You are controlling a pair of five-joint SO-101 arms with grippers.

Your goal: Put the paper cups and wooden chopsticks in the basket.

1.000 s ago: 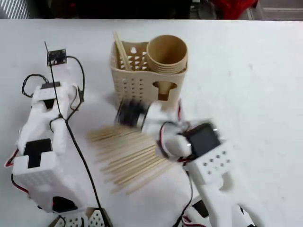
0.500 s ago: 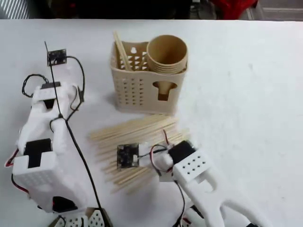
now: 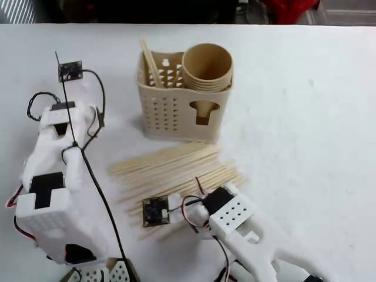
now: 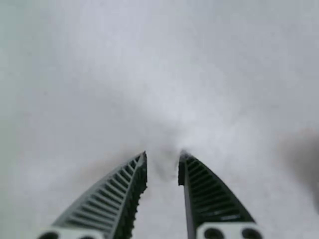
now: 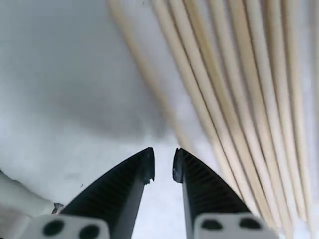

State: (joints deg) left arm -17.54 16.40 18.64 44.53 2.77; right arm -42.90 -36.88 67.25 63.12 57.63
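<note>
Roughly half the job looks done. The cups (image 3: 207,64) stand nested in one stack inside the basket (image 3: 176,111), filling its right-hand part, so I judge that share finished. A couple of chopsticks (image 3: 150,60) lean upright in the basket's other part, beside the stack.

Most of the work left is the pile (image 3: 173,170) of loose chopsticks lying flat on the table (image 3: 305,106) just in front of the basket, fanned out in rough parallel, their far ends near its front wall. By my guess it will take several more grabs, since so many lie there.

Near the pile's edge farthest from the basket, the right gripper (image 5: 163,165) points down at the table. Its jaws stand a narrow gap apart with nothing between them, and the nearest stick (image 5: 144,79) runs just beside the tips, not within them. The next grab likely needs the jaws parted more and shifted over a stick.

Off to the basket's left, well apart from it, the left gripper (image 4: 162,160) hangs over bare table, jaws likewise a narrow gap apart and holding nothing.
</note>
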